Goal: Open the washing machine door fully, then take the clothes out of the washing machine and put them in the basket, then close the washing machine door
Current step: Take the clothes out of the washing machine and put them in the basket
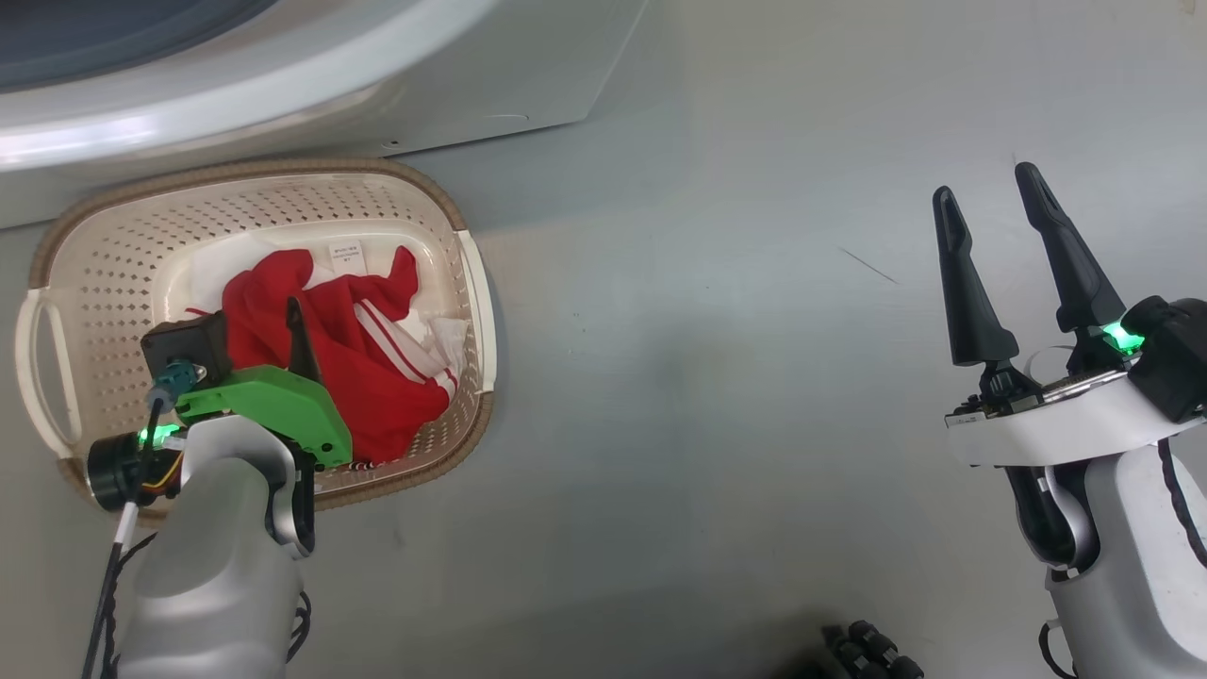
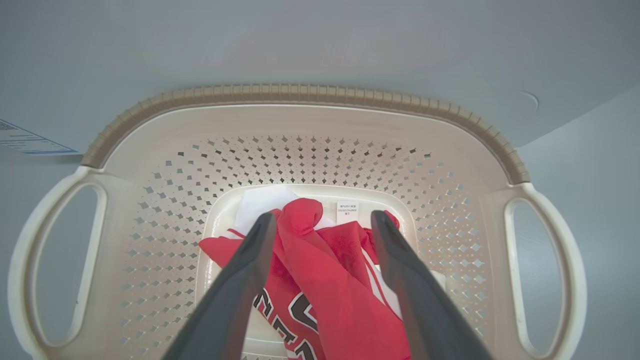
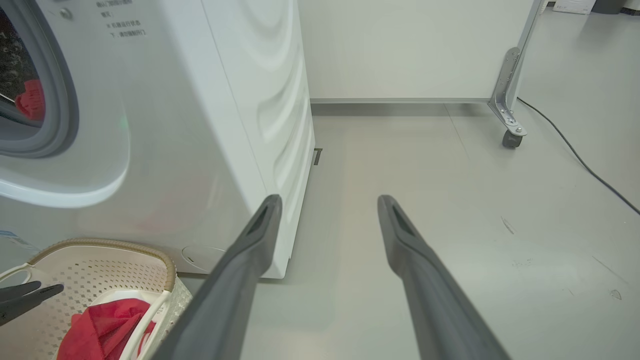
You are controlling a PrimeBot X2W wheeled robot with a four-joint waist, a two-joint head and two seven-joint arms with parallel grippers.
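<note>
My left gripper point(image 2: 322, 217) hangs released over a red garment point(image 2: 325, 280) in the basket point(image 2: 310, 95); my right gripper point(image 1: 985, 184) is spread, empty. More red cloth point(image 3: 31, 100) shows inside the washing machine point(image 3: 200, 125), so I judge unloading unfinished.

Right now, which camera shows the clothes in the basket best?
The left wrist view: it looks straight into the basket, clothes and lettering between the open jaws of the left gripper. In the head view that gripper covers part; the right wrist view catches a red corner.
</note>
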